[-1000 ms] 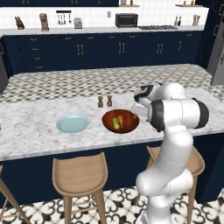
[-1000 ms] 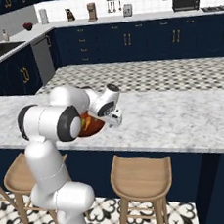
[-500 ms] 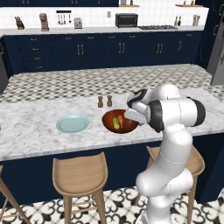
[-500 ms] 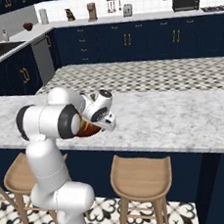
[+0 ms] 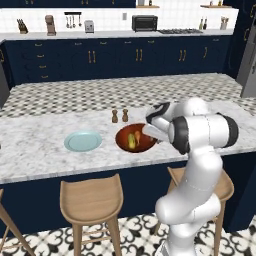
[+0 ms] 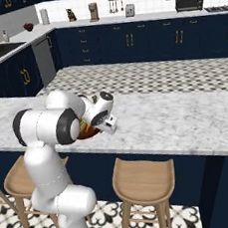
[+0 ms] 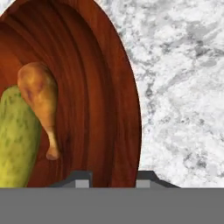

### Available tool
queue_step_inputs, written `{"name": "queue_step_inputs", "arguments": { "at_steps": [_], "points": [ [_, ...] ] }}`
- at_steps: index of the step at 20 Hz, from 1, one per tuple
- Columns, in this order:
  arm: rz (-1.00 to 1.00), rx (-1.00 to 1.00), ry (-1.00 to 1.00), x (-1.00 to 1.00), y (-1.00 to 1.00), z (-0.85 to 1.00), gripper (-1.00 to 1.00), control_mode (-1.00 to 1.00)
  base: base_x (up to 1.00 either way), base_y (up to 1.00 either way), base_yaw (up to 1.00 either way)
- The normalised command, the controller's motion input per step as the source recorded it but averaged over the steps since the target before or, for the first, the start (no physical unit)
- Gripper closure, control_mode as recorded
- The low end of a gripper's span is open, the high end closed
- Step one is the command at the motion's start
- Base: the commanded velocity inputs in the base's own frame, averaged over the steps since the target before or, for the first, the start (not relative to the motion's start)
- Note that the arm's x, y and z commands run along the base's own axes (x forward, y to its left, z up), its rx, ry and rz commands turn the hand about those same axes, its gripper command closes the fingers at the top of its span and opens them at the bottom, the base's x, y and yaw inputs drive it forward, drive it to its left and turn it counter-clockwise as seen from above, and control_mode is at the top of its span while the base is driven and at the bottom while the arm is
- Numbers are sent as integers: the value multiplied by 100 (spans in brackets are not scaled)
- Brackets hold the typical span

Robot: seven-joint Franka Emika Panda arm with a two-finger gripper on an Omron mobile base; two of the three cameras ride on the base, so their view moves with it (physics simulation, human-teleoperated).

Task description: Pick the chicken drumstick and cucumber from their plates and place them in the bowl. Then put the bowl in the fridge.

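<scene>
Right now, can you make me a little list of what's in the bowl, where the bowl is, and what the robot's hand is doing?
bowl: dark red-brown, on the marble counter
inside the bowl: chicken drumstick and cucumber, side by side
gripper: shut on the bowl's rim, one finger inside, one outside
blue plate: beside the bowl
shakers: two, just behind the bowl

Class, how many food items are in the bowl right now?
2: the drumstick and the cucumber lie side by side, touching, inside the bowl.
</scene>
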Motion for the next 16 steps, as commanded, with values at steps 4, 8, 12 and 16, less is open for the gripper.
{"name": "queue_step_inputs", "arguments": {
  "at_steps": [4, 8, 12, 16],
  "points": [
    [-33, 17, -11, -66, -33, 49, 100, -100, 0, 0, 0],
    [-42, 20, -2, -65, -5, 64, 100, -100, 0, 0, 0],
    [-47, 15, 0, -89, 0, 100, 100, -100, 0, 0, 0],
    [-50, 15, 1, -96, -3, 99, 100, -100, 0, 0, 0]
  ]
}}
